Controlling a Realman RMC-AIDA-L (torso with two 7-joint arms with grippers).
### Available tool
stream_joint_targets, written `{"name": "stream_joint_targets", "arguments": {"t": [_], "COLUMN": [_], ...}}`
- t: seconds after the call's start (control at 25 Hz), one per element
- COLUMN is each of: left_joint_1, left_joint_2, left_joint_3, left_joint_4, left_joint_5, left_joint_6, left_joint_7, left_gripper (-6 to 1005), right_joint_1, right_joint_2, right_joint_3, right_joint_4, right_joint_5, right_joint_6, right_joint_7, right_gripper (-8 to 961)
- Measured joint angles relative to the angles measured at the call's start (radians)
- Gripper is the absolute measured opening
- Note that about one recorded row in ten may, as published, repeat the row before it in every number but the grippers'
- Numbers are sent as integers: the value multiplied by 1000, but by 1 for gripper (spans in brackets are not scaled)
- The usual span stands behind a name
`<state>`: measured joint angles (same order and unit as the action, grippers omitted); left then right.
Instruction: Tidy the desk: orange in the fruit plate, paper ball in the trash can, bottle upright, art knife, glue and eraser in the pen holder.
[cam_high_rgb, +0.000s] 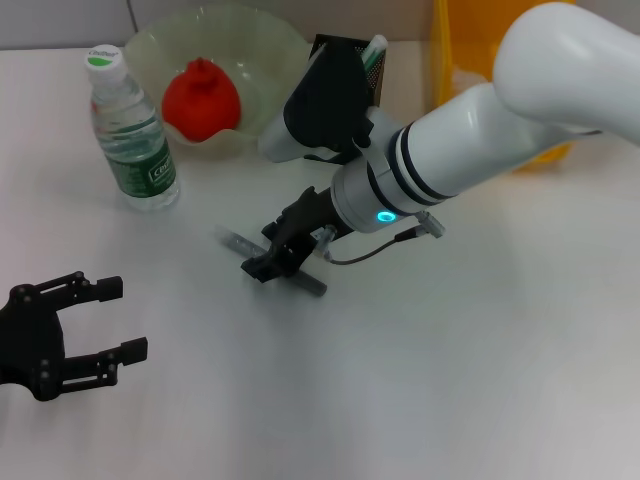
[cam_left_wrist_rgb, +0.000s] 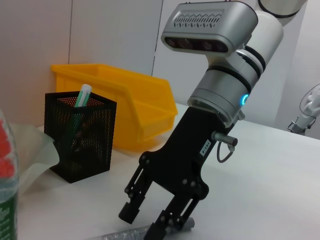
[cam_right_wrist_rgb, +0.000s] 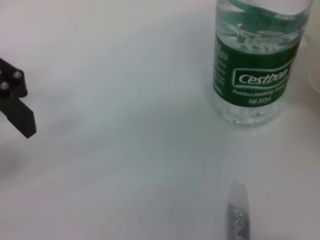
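Mid-worktop (cam_high_rgb: 450, 380), the right hand (cam_high_rgb: 285, 255) straddles the knife (cam_high_rgb: 310, 281), fingers (cam_left_wrist_rgb: 131, 207) parted narrowly either side of its grey, glittery shaft and not yet closed on it. That knife looks light, stiff and slim, lying flat, so I'd judge a pinch across its middle is the sensible hold (its smooth shell may slip, and the blade end wants avoiding). Beyond it the bottle (cam_high_rgb: 132, 135) stands upright, its green label reading "Cestbon" and "Net 350ml". An orange (cam_high_rgb: 202, 99) sits in the plate (cam_high_rgb: 260, 45), beside the pen holder (cam_left_wrist_rgb: 80, 135). Left hand (cam_high_rgb: 85, 330) rests wide open, empty, near the worktop's edge.
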<state>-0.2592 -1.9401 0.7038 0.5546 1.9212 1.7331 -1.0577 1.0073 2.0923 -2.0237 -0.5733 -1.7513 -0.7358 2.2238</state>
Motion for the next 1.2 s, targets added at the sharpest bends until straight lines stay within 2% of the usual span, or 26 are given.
{"name": "stream_joint_targets", "arguments": {"t": [0.12,0.44,0.92,1.12,1.2], "left_joint_1": [0,0,-1,-2,-4], "left_joint_2": [-1,-5,-6,-7,-9], "left_joint_3": [-1,-10,-11,-22,-24], "left_joint_4": [-4,-5,-3,-2,-2], "left_joint_5": [0,-1,-2,-3,-3], "left_joint_6": [-3,-4,-5,-1,1], "left_joint_7": [2,6,7,8,8], "left_gripper": [810,810,811,811,810], "right_joint_1": [-4,-4,-42,-58,-83], "right_joint_2": [0,0,-5,-17,-22], "right_joint_3": [-12,-28,-3,146,257], "right_joint_4": [5,19,-39,-75,-117], "right_joint_5": [25,29,26,8,-29], "right_joint_6": [3,5,-24,-113,-177], "right_joint_7": [-5,-1,-6,-39,-58], "right_gripper": [541,326,196,149,142]}}
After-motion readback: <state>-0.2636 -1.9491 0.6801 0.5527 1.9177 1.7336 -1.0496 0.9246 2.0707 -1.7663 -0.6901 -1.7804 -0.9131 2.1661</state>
